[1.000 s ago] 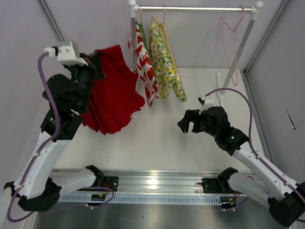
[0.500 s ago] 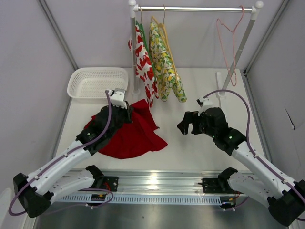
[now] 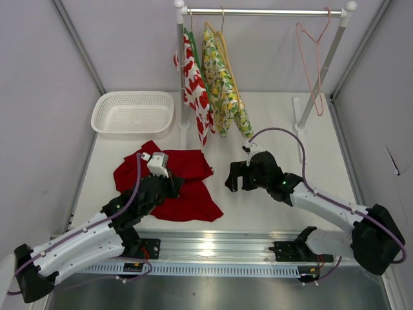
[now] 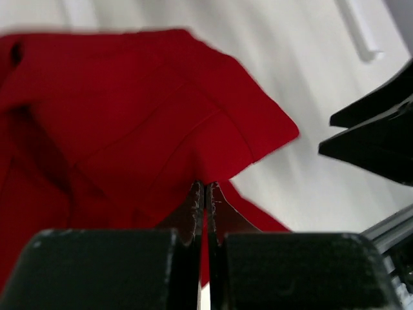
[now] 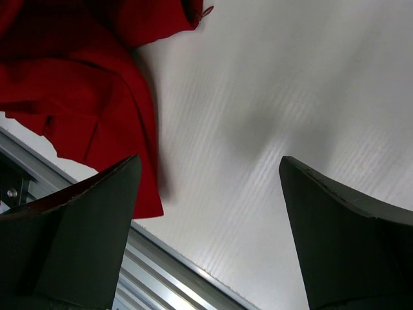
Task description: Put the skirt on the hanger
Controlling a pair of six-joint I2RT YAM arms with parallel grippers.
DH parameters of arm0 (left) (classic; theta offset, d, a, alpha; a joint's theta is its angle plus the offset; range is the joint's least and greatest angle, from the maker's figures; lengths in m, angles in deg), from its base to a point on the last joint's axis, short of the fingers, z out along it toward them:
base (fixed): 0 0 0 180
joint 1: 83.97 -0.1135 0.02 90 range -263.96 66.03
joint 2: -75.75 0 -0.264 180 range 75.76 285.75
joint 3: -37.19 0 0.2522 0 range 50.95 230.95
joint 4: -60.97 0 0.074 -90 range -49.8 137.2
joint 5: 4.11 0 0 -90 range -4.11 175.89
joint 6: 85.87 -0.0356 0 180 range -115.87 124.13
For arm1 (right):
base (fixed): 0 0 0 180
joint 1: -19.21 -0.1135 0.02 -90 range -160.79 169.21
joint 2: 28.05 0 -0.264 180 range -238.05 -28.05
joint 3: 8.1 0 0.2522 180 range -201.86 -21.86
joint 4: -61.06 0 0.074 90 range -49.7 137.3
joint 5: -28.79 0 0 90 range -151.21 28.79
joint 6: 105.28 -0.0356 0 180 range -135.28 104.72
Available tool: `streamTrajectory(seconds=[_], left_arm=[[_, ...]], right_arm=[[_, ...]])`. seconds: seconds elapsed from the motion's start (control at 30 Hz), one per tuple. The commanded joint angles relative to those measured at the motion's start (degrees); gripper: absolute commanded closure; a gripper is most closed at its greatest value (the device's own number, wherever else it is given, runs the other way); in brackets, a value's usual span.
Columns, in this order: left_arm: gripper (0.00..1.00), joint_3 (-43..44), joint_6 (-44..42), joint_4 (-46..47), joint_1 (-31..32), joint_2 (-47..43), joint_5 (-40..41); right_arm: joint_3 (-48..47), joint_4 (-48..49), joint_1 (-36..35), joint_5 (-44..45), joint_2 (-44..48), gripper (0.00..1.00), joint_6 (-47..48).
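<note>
The left gripper (image 4: pixel 205 191) is closed on a fold of the skirt (image 3: pixel 193 163), which is heaped on the worktop (image 3: pixel 271 129) beneath it. The right gripper (image 3: pixel 232 179) is held open alongside. Beyond, the hanger (image 3: pixel 318 106) is seen bare on the rail (image 3: pixel 258 11); hanging is judged not yet begun.

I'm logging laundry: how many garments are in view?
3: the red skirt lies crumpled on the table; the white fruit-print garment and the yellow-green garment hang on the rail. None seems hidden.
</note>
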Motion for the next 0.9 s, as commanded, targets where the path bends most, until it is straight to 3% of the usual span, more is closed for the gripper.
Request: streamTrajectory(seconds=[0.0, 0.07, 0.13, 0.4, 0.67, 0.73, 0.87], left_arm=[[1.00, -1.97, 14.37, -12.65, 0.91, -5.49, 7.51], [1.00, -1.36, 20.52, -21.33, 1.00, -7.52, 11.11], [1.00, -1.27, 23.51, -24.10, 0.91, -8.49, 11.48], [1.00, -1.01, 24.58, -26.74, 1.00, -9.72, 9.81], [1.00, 0.22, 23.71, -28.77, 1.00, -11.74, 9.54], [1.00, 1.01, 23.62, -29.55, 1.00, -12.10, 9.72], [1.00, 2.68, 22.65, -29.91, 0.91, -11.83, 9.72]], right_arm=[[-0.37, 9.20, -0.71, 0.95, -4.24, 0.07, -2.47], [-0.81, 13.68, -0.89, 0.16, -8.54, 0.07, -4.13], [-1.77, 17.53, -1.76, -0.55, -11.71, 0.09, -4.93], [-7.75, 29.14, -5.63, 4.89, -29.45, 0.16, -13.09], [-10.56, 34.26, -7.30, 14.29, -37.38, 0.16, -20.14], [-13.02, 32.68, -8.00, 15.53, -39.92, 0.21, -20.75], [-13.29, 33.11, -9.15, 18.87, -41.34, 0.52, -22.15]])
